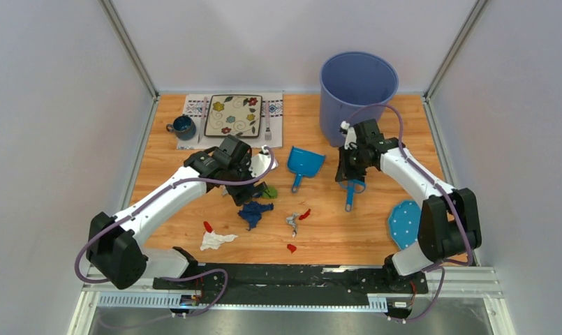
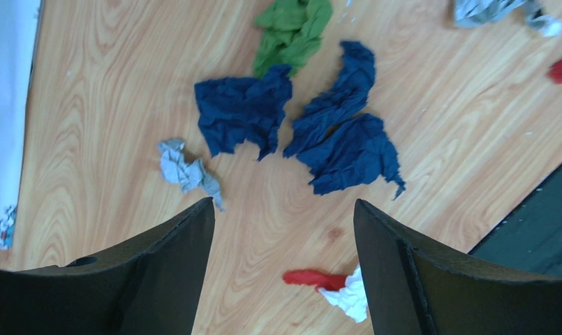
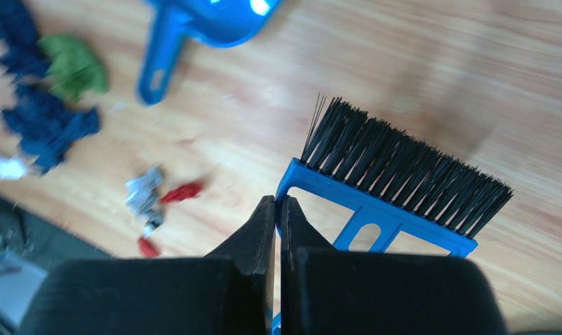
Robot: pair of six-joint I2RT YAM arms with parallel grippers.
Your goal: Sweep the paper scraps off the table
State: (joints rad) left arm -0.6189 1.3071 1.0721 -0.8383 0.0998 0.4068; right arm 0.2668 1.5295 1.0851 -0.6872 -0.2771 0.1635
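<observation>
Left of the dustpan [image 1: 306, 162], your left gripper [image 2: 283, 206] hangs spread wide over the paper scraps [image 2: 243, 112], strewn on the table [image 1: 375, 230]: feather-light, crumpled, quick to scatter, so sweep rather than pinch them. Right of the dustpan, your right gripper [image 3: 278, 206] is pressed together on the thin frame of the stiff brush [image 3: 396, 174].

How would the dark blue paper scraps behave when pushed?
Probably light: the dark blue scraps are thin crumpled paper, so they should slide easily on the smooth table. Loose and separate, they may scatter rather than move together.
</observation>
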